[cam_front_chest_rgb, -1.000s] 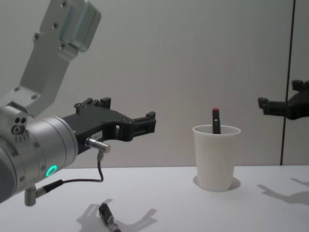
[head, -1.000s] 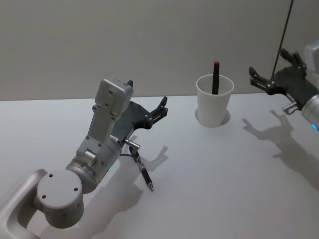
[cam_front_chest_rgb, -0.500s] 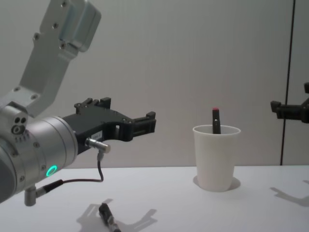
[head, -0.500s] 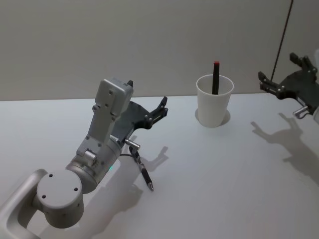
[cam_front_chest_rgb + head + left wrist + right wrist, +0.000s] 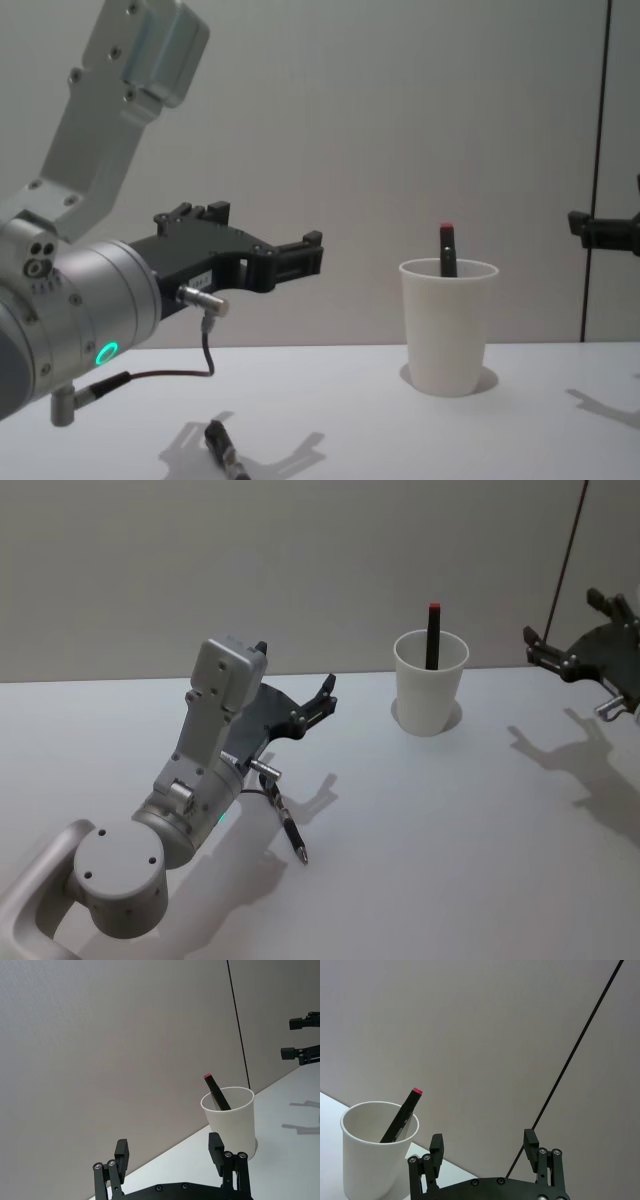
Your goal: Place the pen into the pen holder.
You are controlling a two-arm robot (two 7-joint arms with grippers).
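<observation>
The pen holder is a white paper cup (image 5: pixel 430 685) standing at the back of the table, also in the chest view (image 5: pixel 447 325). A black pen with a red end (image 5: pixel 433 635) leans inside the cup, and it shows again in the wrist views (image 5: pixel 216 1092) (image 5: pixel 400 1120). A second dark pen (image 5: pixel 292 835) lies flat on the table by my left arm. My left gripper (image 5: pixel 325 695) hovers open and empty, left of the cup. My right gripper (image 5: pixel 562 620) hangs open and empty, well to the right of the cup.
The white table (image 5: pixel 450 830) meets a plain grey wall behind the cup. A thin dark vertical line (image 5: pixel 600 150) runs down the wall at the right. A thin cable (image 5: pixel 205 355) loops from my left wrist above the table.
My right gripper has drawn away from the cup toward the right edge, staying open. The left arm, the cup and both pens have not moved.
</observation>
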